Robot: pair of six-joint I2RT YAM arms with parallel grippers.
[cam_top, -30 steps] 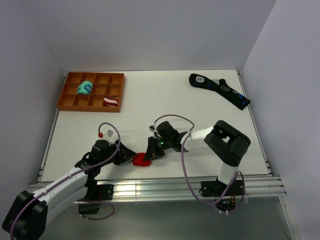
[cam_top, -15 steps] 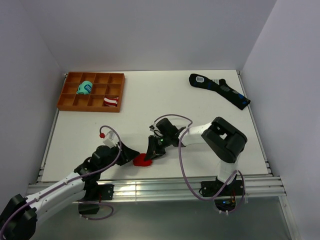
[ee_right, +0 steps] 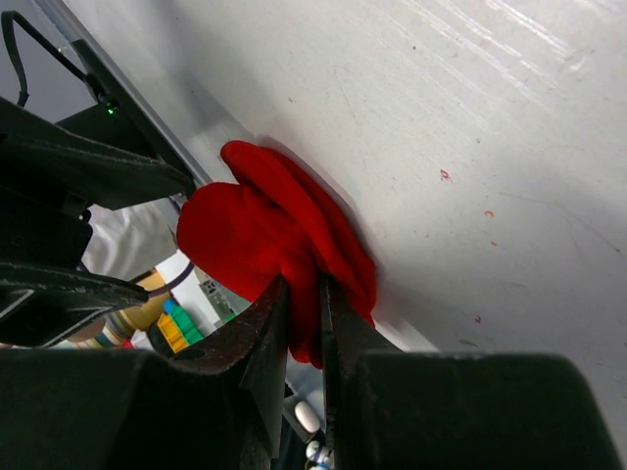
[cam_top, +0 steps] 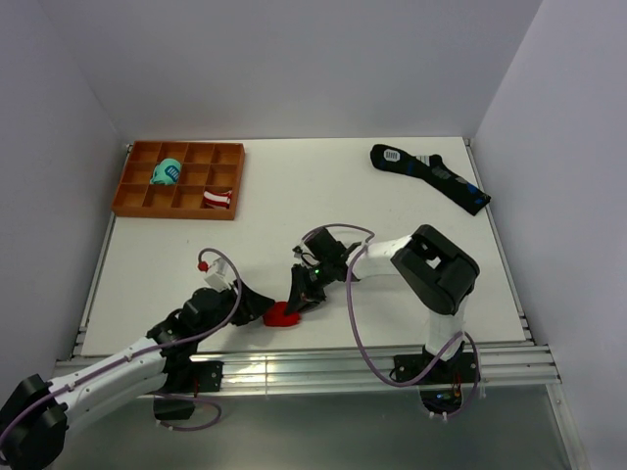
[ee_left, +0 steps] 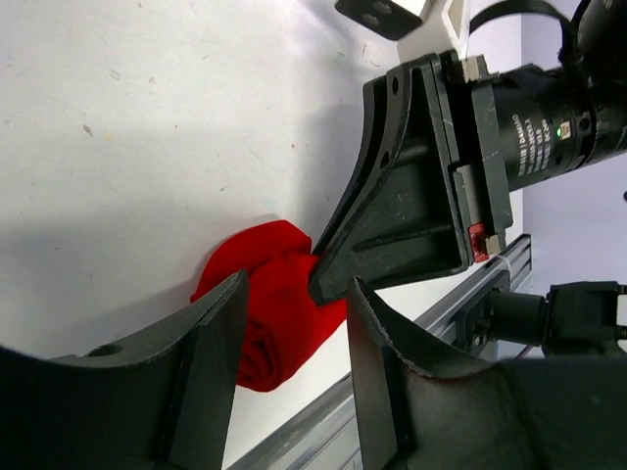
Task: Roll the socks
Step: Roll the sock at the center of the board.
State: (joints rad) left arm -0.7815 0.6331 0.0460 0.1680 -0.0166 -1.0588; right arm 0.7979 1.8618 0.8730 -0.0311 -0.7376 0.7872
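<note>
Right gripper [ee_right: 302, 294]: clenched on a fold of the red socks [ee_right: 274, 245], a compact bundle bunched at its tips, lying on the table [ee_right: 470, 147]. Left gripper [ee_left: 294, 284]: opposite, jaws parted either side of that bundle; you cannot tell whether they press it. Step, by judgement: closing tuck of the roll. Next, you need the left to steady the bundle before the right lets go. The top view shows the table's near edge just beside both grippers.
</note>
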